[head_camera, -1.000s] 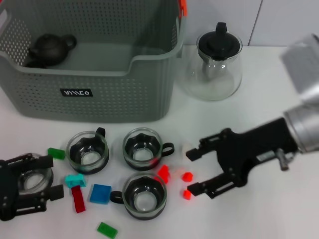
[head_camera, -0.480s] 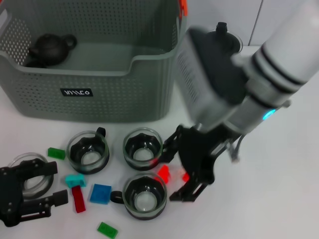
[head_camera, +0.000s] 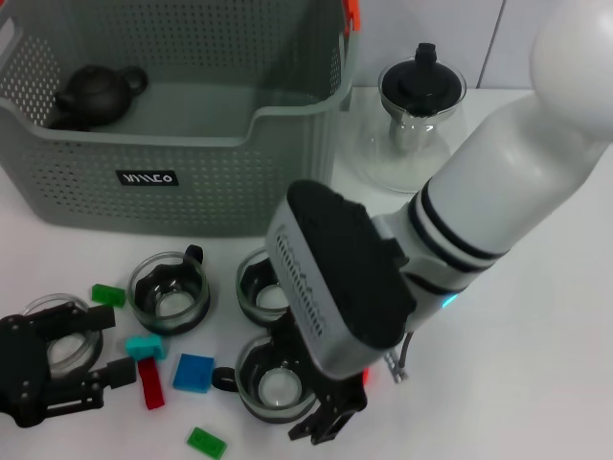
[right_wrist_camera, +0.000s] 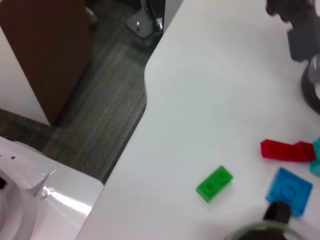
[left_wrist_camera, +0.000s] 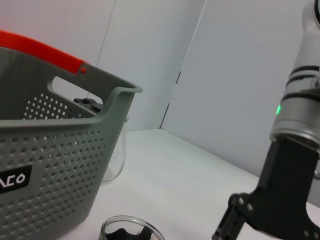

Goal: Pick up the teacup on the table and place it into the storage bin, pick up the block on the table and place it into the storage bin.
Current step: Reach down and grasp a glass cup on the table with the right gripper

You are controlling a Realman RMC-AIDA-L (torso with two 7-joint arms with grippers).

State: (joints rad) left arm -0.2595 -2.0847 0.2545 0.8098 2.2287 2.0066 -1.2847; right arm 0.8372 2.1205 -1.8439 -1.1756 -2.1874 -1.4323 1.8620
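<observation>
Across the table's (head_camera: 536,383) front my right arm's bulk hides the red blocks and half covers two teacups; right gripper (head_camera: 326,422) open. Left gripper (head_camera: 57,379) gapes above a teacup (head_camera: 59,337). Another teacup (head_camera: 170,292) points its handle toward the storage bin (head_camera: 192,125).

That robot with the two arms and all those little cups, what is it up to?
It is tidying teacups and blocks into the bin, which so far holds only a dark teapot. The right gripper is down over the nearest teacup; its fingers are open, so nothing is gripped yet. The left gripper hovers open above another teacup at the table's left edge. Two more teacups and several coloured blocks lie on the table.
</observation>
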